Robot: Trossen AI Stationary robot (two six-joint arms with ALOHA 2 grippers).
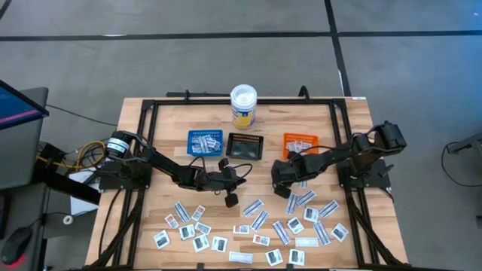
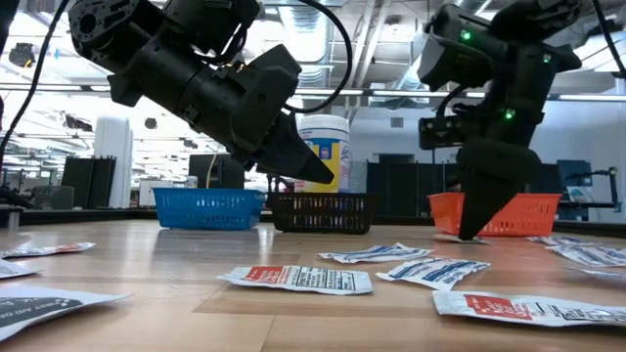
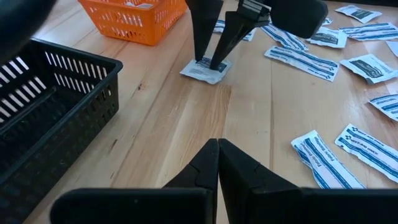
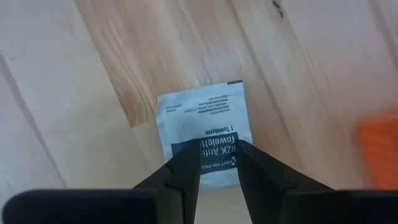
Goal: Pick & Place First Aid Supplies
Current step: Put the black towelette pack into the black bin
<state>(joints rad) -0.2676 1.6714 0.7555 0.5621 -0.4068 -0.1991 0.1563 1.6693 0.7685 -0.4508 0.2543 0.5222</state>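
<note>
While hovering tip-down at the right gripper (image 4: pixel 217 155), standing part-open with dark fingers straddling the printed end of a towelette packet (image 4: pixel 199 118) and clamping nothing as yet. Lying flat on the bare wood of the table (image 4: pixel 93 50), printed face up, just in front of the orange tray (image 1: pixel 300 143). Being judged very light, thin and limp: a sealed paper sachet, likely bending or sliding on the boards rather than resisting, and offering no raised edge to pinch from above. Advising a hold across the narrow dimension near one end, pressing one tip down to buckle the paper before closing; warning against a heavy squeeze over the middle, with the wet wipe possibly bursting its seal. Noting risk of skidding on the smooth wood during closing. Moving outward, recording the left gripper (image 1: pixel 230 197) closed tight on nothing, hanging above the table centre and pointing toward the right gripper, apparently waiting. Recording further the loose packets (image 1: pixel 256 226), narrow blue-and-white strips and squarish white ones, spreading along the front of the table, well apart from the trays. Farthest back, noting the black tray (image 1: pixel 245 147) and blue tray (image 1: pixel 204 141) sitting in line with the orange one, and the tub (image 1: pixel 243 105) standing upright behind them.
</note>
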